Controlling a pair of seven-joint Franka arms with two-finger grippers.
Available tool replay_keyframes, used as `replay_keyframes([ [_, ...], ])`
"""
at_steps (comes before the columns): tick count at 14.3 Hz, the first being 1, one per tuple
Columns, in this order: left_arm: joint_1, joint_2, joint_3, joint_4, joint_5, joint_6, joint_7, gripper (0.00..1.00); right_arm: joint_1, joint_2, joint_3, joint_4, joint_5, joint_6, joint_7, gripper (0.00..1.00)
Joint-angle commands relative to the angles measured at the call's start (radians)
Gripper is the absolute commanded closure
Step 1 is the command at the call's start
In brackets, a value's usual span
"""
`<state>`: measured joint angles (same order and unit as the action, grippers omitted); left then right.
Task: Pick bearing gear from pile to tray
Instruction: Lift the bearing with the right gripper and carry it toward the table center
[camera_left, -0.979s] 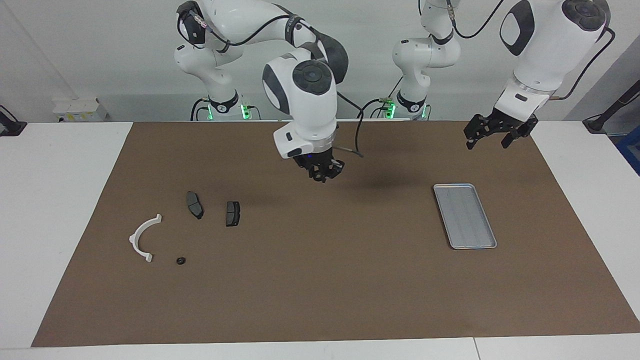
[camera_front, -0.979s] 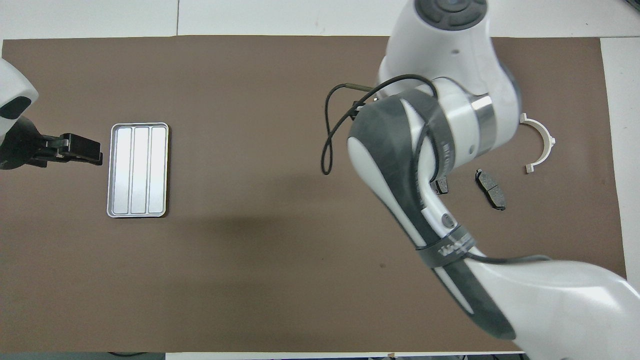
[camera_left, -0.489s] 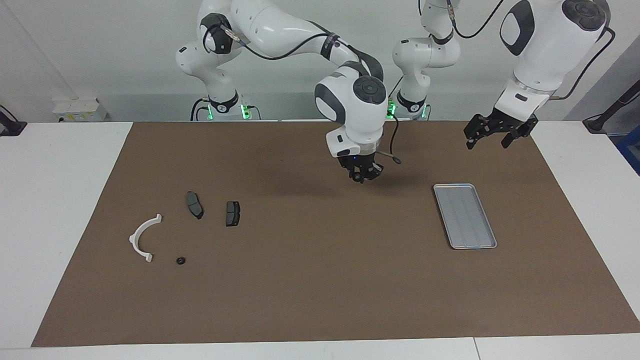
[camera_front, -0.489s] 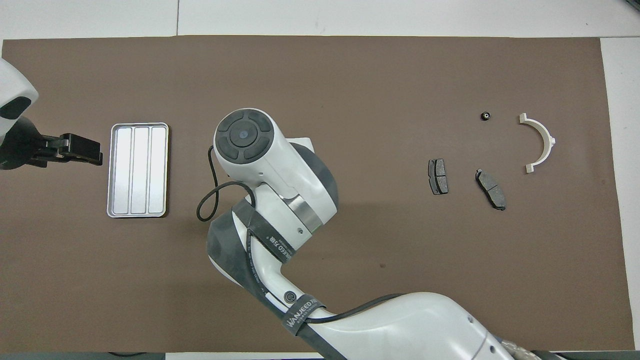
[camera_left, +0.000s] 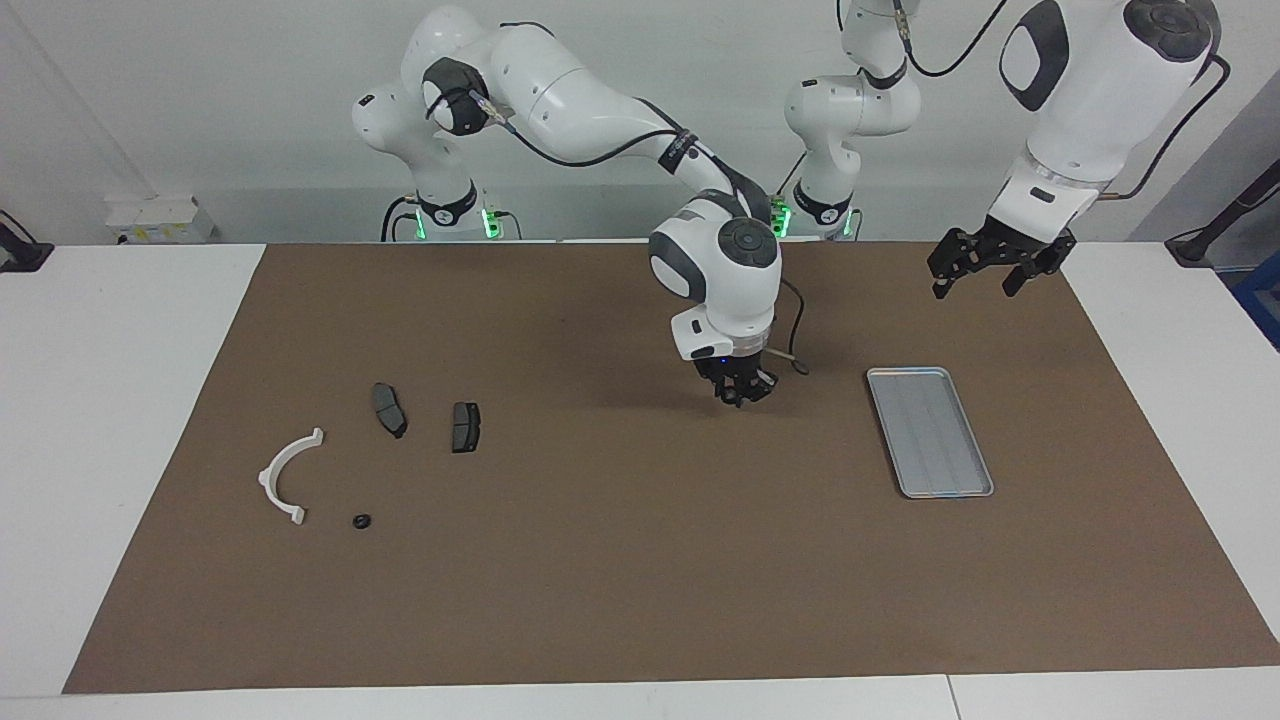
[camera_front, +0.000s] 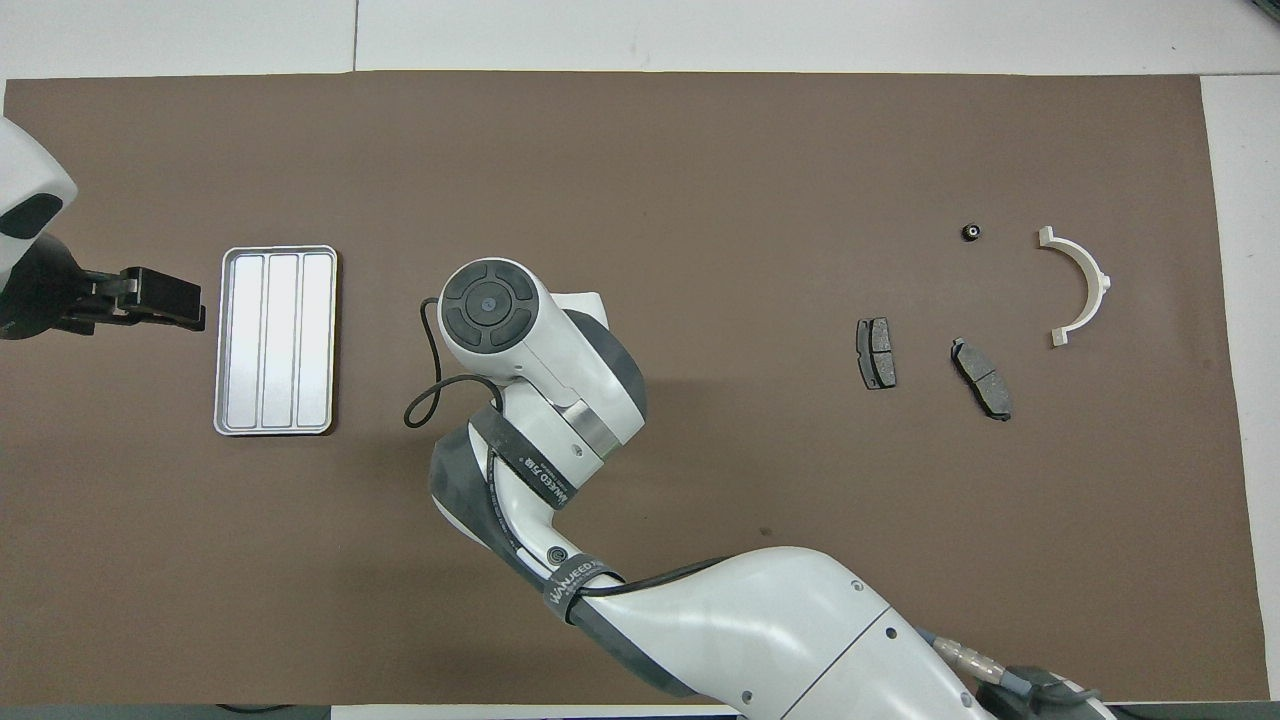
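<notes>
- Counted at the right arm's end: one bearing gear (camera_left: 362, 521), two brake pads (camera_left: 390, 410), one white half-ring bracket (camera_left: 287, 475).
- Tray (camera_left: 930, 432): nothing seen inside.
- Right gripper (camera_left: 741, 391): nearly shut over the mat; contents unclear.
- Left gripper (camera_left: 978, 270): spread wide, nothing held.

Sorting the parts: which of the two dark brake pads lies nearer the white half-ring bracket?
The brake pad lying slanted, beside the white bracket; the squarer pad is farther from it.

Brown mat (camera_left: 640, 600) on a white table (camera_left: 120, 450).
Bare white margins all around the mat; small white box (camera_left: 160, 220) by the wall, just off the mat's corner toward the right arm's end of the table.
</notes>
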<state>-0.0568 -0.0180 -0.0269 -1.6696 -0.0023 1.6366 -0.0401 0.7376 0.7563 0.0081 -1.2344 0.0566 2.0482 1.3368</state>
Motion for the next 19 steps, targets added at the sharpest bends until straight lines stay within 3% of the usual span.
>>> replay_keyframes([
  [1,0.002,-0.017,-0.001,-0.007,-0.002,-0.007,-0.011,0.0,-0.003,-0.017,0.006,-0.088,-0.03,0.087,0.016,1.0],
  [4,0.002,-0.017,-0.001,-0.007,-0.002,-0.007,-0.011,0.0,-0.003,-0.015,0.006,-0.126,-0.032,0.139,0.018,1.0],
  [8,0.002,-0.017,-0.001,-0.007,-0.002,-0.007,-0.011,0.0,-0.003,-0.017,0.006,-0.12,-0.029,0.109,0.016,1.0],
  [9,0.002,-0.017,-0.001,-0.007,-0.002,-0.007,-0.011,0.0,-0.004,-0.015,0.004,-0.113,-0.029,0.072,0.016,0.39],
  [10,0.002,-0.017,-0.001,-0.007,-0.002,-0.007,-0.011,0.0,-0.006,-0.017,-0.003,-0.102,-0.04,0.014,0.016,0.0],
  [14,0.002,-0.019,-0.001,-0.007,-0.002,-0.007,-0.011,0.0,-0.102,-0.046,0.0,0.122,-0.047,-0.261,-0.095,0.0],
  [19,0.002,-0.017,-0.001,-0.007,-0.002,-0.007,-0.011,0.0,-0.323,-0.193,-0.007,0.11,-0.049,-0.399,-0.696,0.0],
])
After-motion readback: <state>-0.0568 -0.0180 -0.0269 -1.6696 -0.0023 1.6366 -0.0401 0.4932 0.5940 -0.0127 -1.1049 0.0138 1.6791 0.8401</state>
